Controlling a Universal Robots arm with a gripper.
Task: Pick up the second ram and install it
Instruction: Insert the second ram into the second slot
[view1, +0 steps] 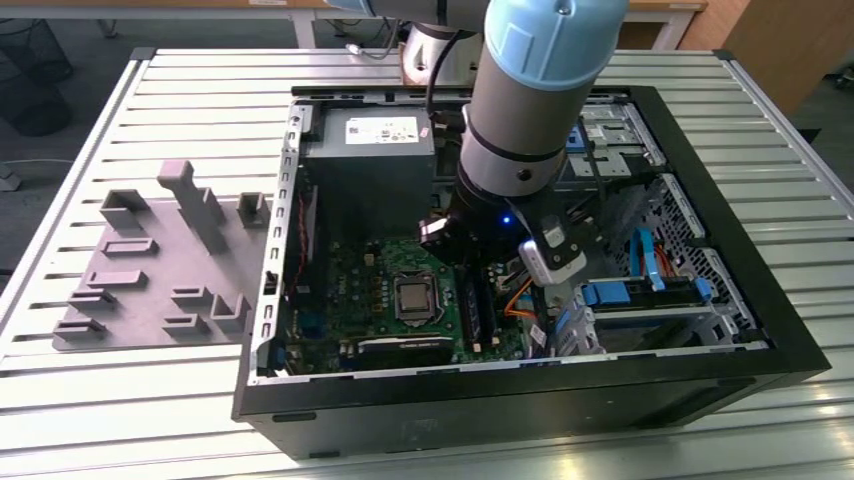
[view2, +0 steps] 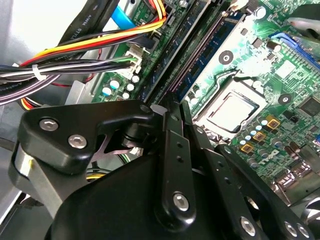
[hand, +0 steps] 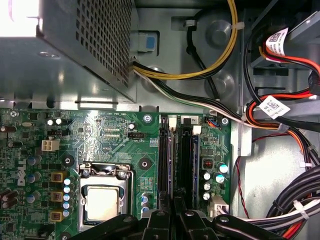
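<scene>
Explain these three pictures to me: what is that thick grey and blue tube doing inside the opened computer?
The tube is a robot arm, seen from a camera standing off it. It reaches into an open black computer case lying on a slatted metal table. A grey plastic parts holder lies beside the case. The other two pictures come from cameras on the arm's wrist, looking down past its black gripper at the green motherboard. The gripper's fingers pinch a thin memory stick, edge-on, lined up over the long black memory slots beside the square silver processor.
</scene>
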